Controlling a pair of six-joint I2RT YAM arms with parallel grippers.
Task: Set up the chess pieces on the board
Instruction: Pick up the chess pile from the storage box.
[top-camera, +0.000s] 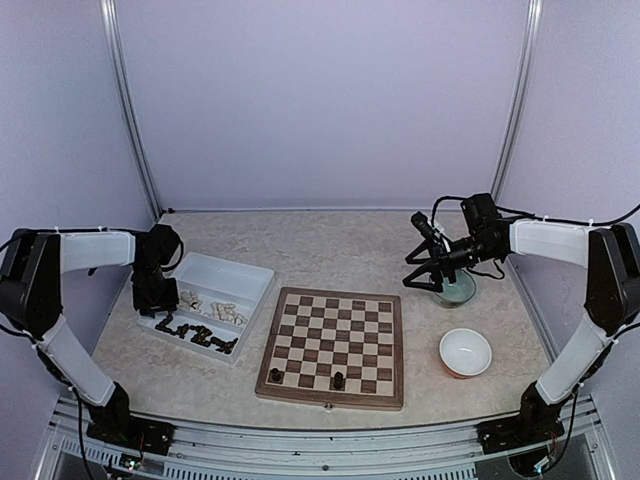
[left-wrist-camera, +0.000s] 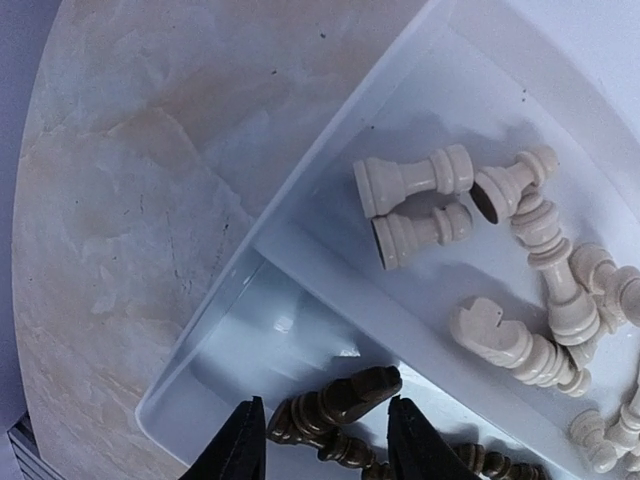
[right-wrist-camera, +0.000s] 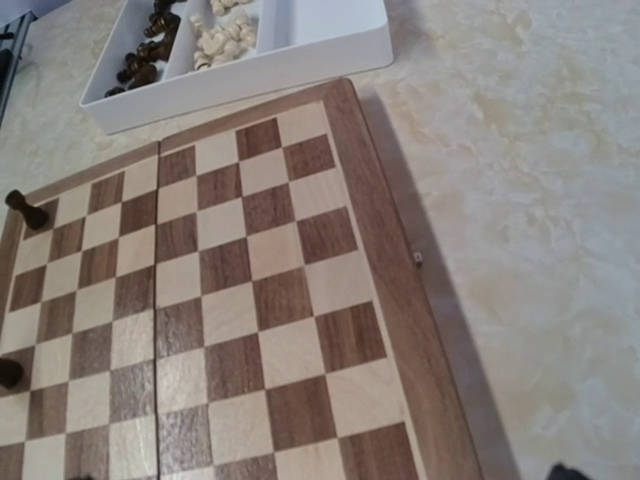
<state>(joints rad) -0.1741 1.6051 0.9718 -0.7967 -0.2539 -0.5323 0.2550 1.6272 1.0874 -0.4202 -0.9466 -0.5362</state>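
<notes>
In the top view, the left gripper (top-camera: 157, 298) is hanging over the white tray (top-camera: 235, 280) at left of centre, where dark pieces (top-camera: 205, 336) and cream pieces (top-camera: 215, 308) are lying in separate compartments. The board (top-camera: 335, 340) is sitting at lower centre, carrying just 2 dark men (top-camera: 275, 376) on its near row. The right gripper (top-camera: 413, 254) is hanging wide and empty at right, over a teal bowl (top-camera: 458, 292).

In the left wrist view, the fingers (left-wrist-camera: 238, 450) at the bottom edge are straddling a toppled dark piece (left-wrist-camera: 345, 392) at a middling gap. I cannot tell whether they are pinching it. More dark men are crowding beneath, so I judge the jaws are risking lifting 2 at once, or carrying this one sideways so that it topples on its square.

The right wrist view is showing mostly bare squares, with the tray at upper left.
</notes>
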